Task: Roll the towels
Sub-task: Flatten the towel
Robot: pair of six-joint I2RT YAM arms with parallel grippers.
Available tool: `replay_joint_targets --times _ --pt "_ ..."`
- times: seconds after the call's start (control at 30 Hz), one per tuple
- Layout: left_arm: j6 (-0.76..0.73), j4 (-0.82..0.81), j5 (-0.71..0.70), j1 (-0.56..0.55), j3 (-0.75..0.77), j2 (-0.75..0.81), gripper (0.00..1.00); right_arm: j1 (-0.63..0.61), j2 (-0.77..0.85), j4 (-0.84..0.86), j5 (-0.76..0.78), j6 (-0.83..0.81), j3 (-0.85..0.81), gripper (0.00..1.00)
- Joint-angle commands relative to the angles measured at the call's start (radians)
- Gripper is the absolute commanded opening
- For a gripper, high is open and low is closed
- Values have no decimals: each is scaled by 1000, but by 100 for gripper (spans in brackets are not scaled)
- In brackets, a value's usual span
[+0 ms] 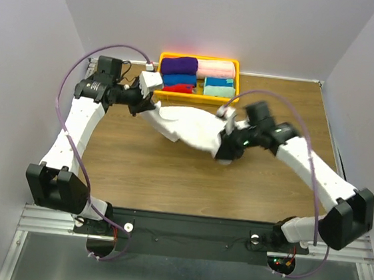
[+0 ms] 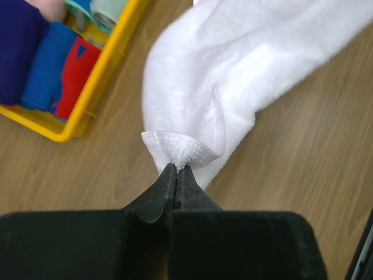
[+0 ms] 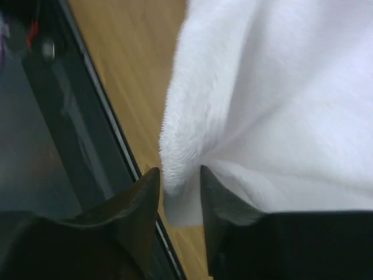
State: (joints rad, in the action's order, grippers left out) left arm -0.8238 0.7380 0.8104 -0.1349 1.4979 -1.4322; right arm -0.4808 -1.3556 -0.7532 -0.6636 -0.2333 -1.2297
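Wood-grain table [image 1: 170,172], pale walls [image 1: 24,29] on 3 sides, black rail [image 1: 191,224] along the near edge. At the far edge, yellow bin [image 1: 200,58] packed with rolled towels — purple roll [image 1: 180,66] and pink roll [image 1: 218,68] at the back, blue roll [image 1: 178,80] and teal roll [image 1: 221,87] in front, red roll [image 1: 174,87] just showing beside the blue.

White towel [image 1: 188,127] unrolled, strung between the 2 arms over the middle of the table, just in front of the bin and apart from it. Slung in a loose, crumpled band from upper left to lower right. Hard to tell from above whether the sagging middle touches the wood.

Left arm [image 1: 82,116] reaching in from the left. Left jaws pressed tight together, pinching a hemmed corner of the towel — seen close in the left wrist view, with the bin's corner off to the left.

Right arm [image 1: 311,166] bent in from the right, blurred at the wrist. Right jaws opening around a thick fold at the towel's other end, plush cloth filling the narrow gap between them, table edge and black rail beyond.
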Motion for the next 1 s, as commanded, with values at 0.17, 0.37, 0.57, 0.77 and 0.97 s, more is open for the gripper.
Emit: replay_joint_targets --times 0.17,0.37,0.57,0.77,0.97 --pt "-178 53 -134 126 -267 116 0 -226 -19 78 211 20 136 83" --pt "-176 24 -154 127 -353 108 0 -174 137 -99 380 -239 208 60" --pt "-155 -5 -140 126 -373 98 0 -154 239 -150 585 -503 415 54" --pt "-147 -31 -157 127 -393 92 0 -94 121 -60 611 -577 509 55" --pt "-152 -42 -157 126 -406 88 0 -88 38 11 618 -589 533 56"
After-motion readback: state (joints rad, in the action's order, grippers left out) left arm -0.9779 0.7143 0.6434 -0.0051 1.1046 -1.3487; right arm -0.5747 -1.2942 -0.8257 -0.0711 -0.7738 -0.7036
